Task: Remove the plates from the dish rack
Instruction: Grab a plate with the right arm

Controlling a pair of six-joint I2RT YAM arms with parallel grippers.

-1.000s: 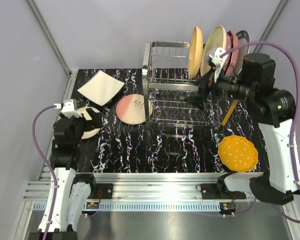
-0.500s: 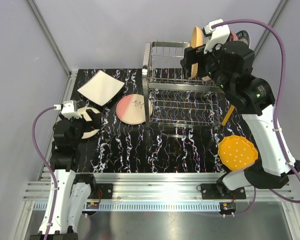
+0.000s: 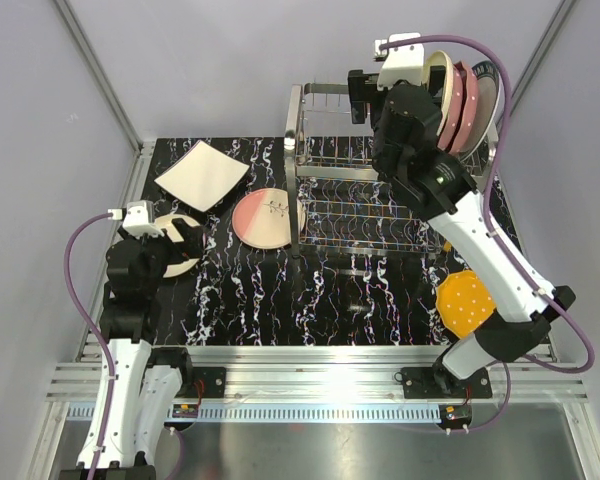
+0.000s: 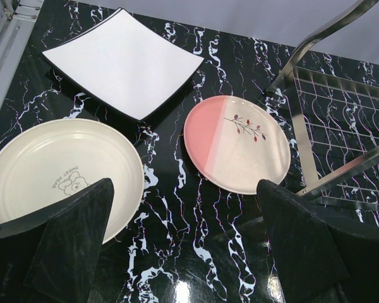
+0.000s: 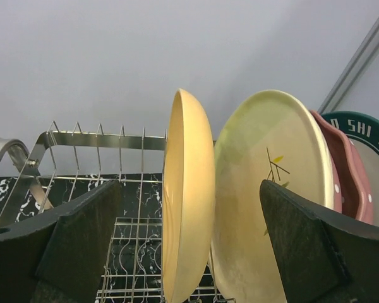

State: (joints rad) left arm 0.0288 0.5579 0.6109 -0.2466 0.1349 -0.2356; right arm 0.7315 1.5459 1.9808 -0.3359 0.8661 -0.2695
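Five plates [image 5: 265, 208] stand upright at the dish rack's [image 3: 360, 205] 2 o'clock end, at 1 o'clock on the table [image 3: 360, 300]. The wide-open right gripper [image 5: 189, 187] faces the yellow plate's [image 5: 191, 240] edge. The left gripper [image 4: 184, 188], also open, hovers at 9 o'clock over a cream plate [image 4: 63, 170].

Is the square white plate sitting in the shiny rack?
No, the square white plate lies flat on the black table, off to one side of the rack.

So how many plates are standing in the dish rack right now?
5, in a row on the dish rack: yellow-orange plate, pale green plate with a twig, two pink dotted plates, dark-rimmed plate rightmost. Others may be hidden behind it.
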